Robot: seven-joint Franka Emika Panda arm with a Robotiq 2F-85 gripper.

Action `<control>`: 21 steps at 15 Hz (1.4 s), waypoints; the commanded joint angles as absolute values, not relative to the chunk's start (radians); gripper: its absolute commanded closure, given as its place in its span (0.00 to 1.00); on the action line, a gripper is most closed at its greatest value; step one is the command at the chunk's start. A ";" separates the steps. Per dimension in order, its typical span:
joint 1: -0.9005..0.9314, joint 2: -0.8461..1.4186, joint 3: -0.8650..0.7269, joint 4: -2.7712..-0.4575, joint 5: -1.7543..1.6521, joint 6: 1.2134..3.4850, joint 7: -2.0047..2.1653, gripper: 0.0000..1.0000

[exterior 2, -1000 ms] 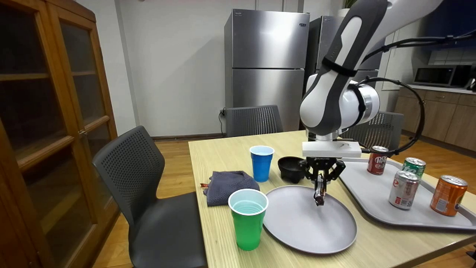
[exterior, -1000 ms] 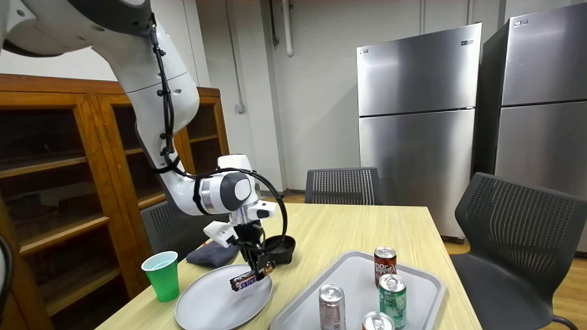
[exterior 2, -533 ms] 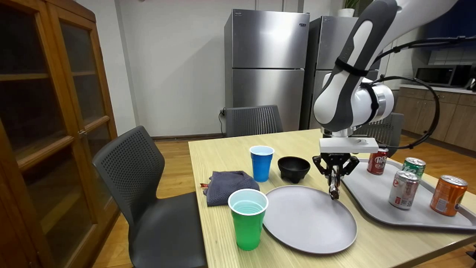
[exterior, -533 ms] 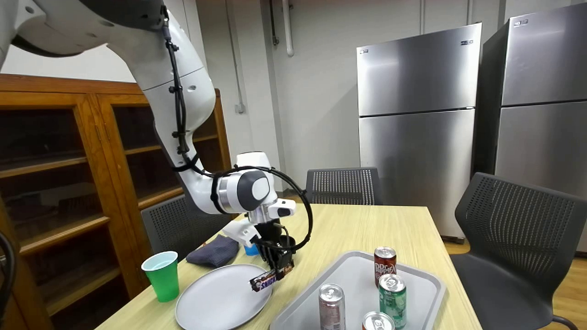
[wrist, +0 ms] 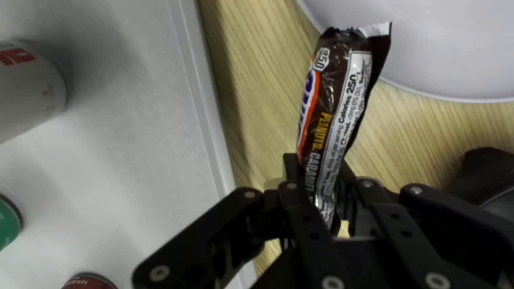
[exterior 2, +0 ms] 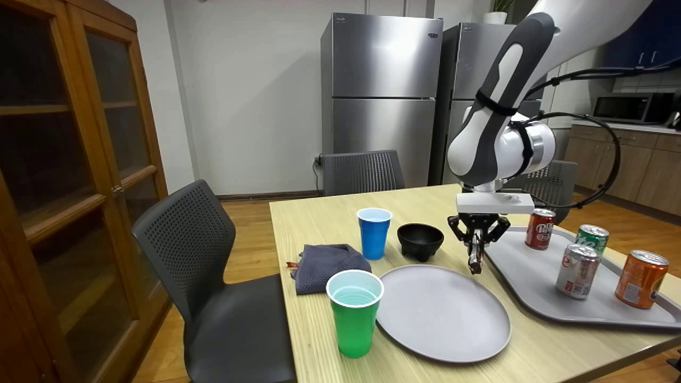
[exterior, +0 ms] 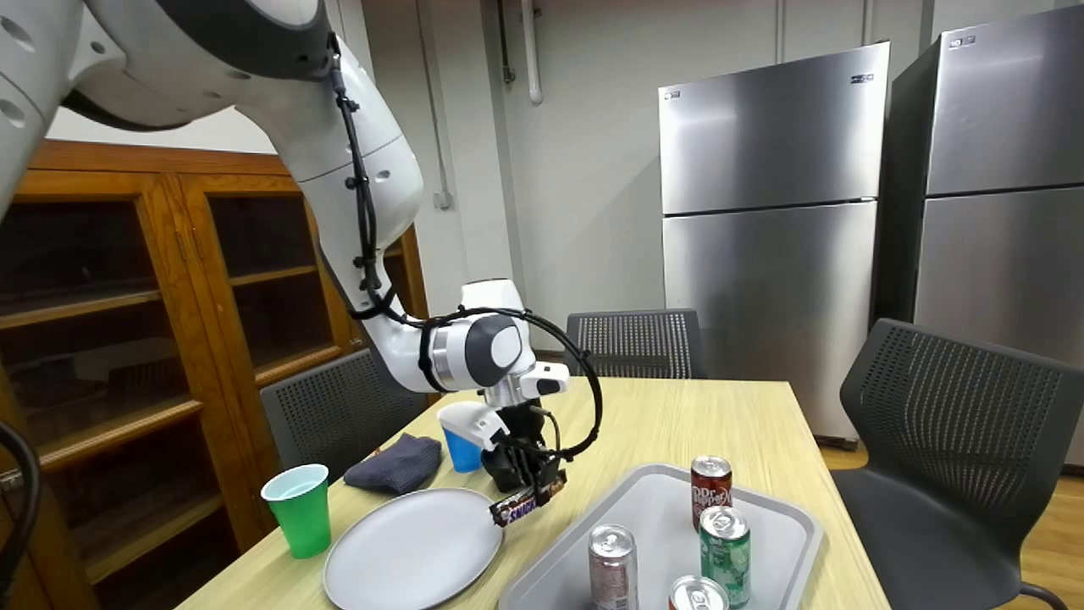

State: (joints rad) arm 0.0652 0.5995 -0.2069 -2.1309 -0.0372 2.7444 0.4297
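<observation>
I have the Snickers bar (wrist: 335, 104) in my end effector (wrist: 319, 170), the jaws closed on its 2 sides partway along its length. The pick-up looks done to me: in both exterior views the bar hangs above the table (exterior 2: 319, 226), roughly over the gap between the round gray plate (exterior 2: 444, 319) and the gray tray (exterior 2: 537, 274). In the wrist view its far end overlaps the plate's rim, though how high it hangs I can't tell. It isn't set down or let go anywhere, so by my reckoning the release is the 1 part left.

The bar itself is slim, dark brown and glossy. I can read "PEANUTS" and, along a pale strip, "Calories 250"; the orange-edged logo is half turned away from the wrist camera. The far end is crimped flat with a light corner folded over, and the near end is mostly hidden there. Whether it sits level I can't tell.

Around it, 4 cans (exterior 2: 577, 271) stand on the tray, and a black bowl (exterior 2: 420, 242) is near the plate.
</observation>
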 commanded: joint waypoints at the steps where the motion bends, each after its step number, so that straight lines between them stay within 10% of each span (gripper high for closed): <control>1: 0.048 0.671 -0.201 -2.020 -0.013 2.713 0.397 0.94; 12: 0.037 0.801 -0.200 -1.843 0.001 2.686 0.394 0.94; 13: 0.037 0.804 -0.201 -1.838 0.002 2.684 0.395 0.53; 21: 0.016 0.739 -0.195 -1.884 0.024 2.716 0.380 0.01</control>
State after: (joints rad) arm 0.0366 0.7876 -0.2072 -1.8617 -0.0050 2.7260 0.4248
